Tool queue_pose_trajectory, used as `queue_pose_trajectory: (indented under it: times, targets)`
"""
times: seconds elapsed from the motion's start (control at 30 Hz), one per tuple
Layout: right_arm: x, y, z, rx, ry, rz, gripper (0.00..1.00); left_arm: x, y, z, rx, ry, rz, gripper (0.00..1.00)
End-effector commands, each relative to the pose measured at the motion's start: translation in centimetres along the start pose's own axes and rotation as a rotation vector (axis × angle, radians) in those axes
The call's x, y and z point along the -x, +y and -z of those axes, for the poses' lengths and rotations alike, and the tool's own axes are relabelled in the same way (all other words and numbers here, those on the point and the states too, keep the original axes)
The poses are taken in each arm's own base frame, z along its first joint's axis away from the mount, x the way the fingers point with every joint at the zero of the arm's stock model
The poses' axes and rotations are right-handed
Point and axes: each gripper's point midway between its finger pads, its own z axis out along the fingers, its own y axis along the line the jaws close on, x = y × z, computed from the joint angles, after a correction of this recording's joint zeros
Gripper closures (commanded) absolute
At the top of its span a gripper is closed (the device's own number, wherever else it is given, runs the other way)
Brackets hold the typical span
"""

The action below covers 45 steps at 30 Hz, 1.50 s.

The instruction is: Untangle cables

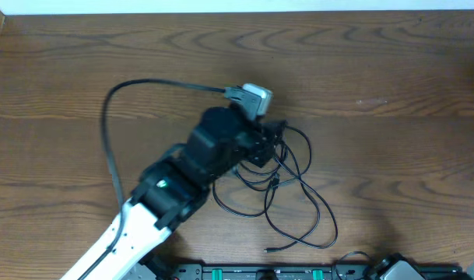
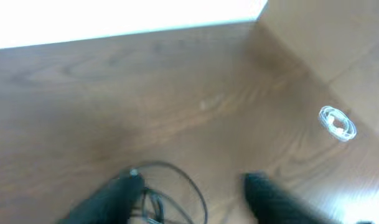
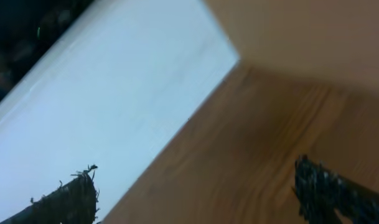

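The job looks barely begun. The black cables lie in one loose knot just right of centre in the overhead view. Their loops cross one another, and a long tail runs down toward the lower edge. No cord has yet been drawn free and laid apart. The white cord sits alone as a small coil at the right of the left wrist view, well apart from the black ones. It is too small to tell whether it is knotted.

The left pincer hovers at the upper left edge of the tangle, its fingers spread with black cable loops showing between them. A thin loop curls just beside one finger, but nothing is held. The right pincer stands wide open and empty, facing only wood and a white surface, with no cable near it.

From above, the left arm covers the heart of the knot, so I cannot count the cords there. Both wrist views are blurred. The right arm shows only as a sliver at the lower right corner.
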Motion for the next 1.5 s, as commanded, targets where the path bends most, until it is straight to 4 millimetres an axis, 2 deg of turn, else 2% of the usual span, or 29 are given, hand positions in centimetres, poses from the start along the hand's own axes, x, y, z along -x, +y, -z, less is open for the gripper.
queue_pose_trajectory:
  times: [0.0, 0.07, 0.1, 0.2, 0.3, 0.47, 0.83, 0.93, 1.07, 1.13, 1.2, 1.23, 1.33, 1.47]
  targets:
    - [-5.9, 3.1, 0.4, 0.109, 0.246, -0.103, 0.01, 2.3, 0.8, 2.0, 0.023, -0.072, 0.0, 0.26]
    - [-10.0, 3.4, 0.8, 0.081, 0.392, -0.137, 0.01, 2.6, 1.5, 2.9, 0.041, -0.086, 0.009, 0.26]
    - [-11.2, 3.7, 1.0, 0.076, 0.435, -0.136, 0.01, 2.7, 1.9, 3.2, 0.051, -0.088, 0.013, 0.26]
    - [-16.6, 4.9, 2.2, 0.079, 0.614, -0.084, 0.01, 2.4, 3.1, 4.2, 0.087, -0.08, 0.03, 0.26]
    - [-21.9, 5.9, 3.9, 0.078, 0.781, -0.022, 0.01, 1.8, 4.3, 4.8, 0.124, -0.056, 0.047, 0.26]
    - [-30.4, 6.5, 6.9, 0.087, 1.006, 0.069, 0.01, 0.4, 6.0, 5.2, 0.179, 0.001, 0.075, 0.26]
    - [-42.1, 6.1, 10.4, 0.139, 1.188, 0.078, 0.01, -1.6, 7.2, 5.6, 0.224, 0.079, 0.1, 0.26]
    - [-44.4, 6.6, 11.0, 0.171, 1.207, 0.085, 0.06, -1.9, 7.3, 5.6, 0.228, 0.091, 0.102, 0.26]
    - [-45.9, 6.9, 11.3, 0.172, 1.207, 0.127, 0.34, -2.3, 7.4, 5.7, 0.232, 0.109, 0.105, 0.25]
    - [-46.2, 7.0, 11.5, 0.167, 1.207, 0.14, 0.63, -2.5, 7.4, 5.7, 0.235, 0.116, 0.107, 0.25]
    - [-46.3, 7.3, 11.5, 0.182, 1.207, 0.142, 0.97, -2.7, 7.5, 5.8, 0.237, 0.126, 0.108, 0.26]
    - [-46.2, 7.7, 11.7, 0.202, 1.214, 0.135, 0.99, -2.9, 7.5, 5.8, 0.239, 0.131, 0.109, 0.26]
    - [-45.7, 10.5, 12.3, 0.343, 1.229, 0.094, 0.99, -3.5, 7.6, 5.9, 0.246, 0.156, 0.113, 0.26]
    - [-42.6, 15.5, 12.8, 0.545, 1.157, 0.077, 0.99, -4.0, 7.7, 6.0, 0.253, 0.179, 0.117, 0.25]
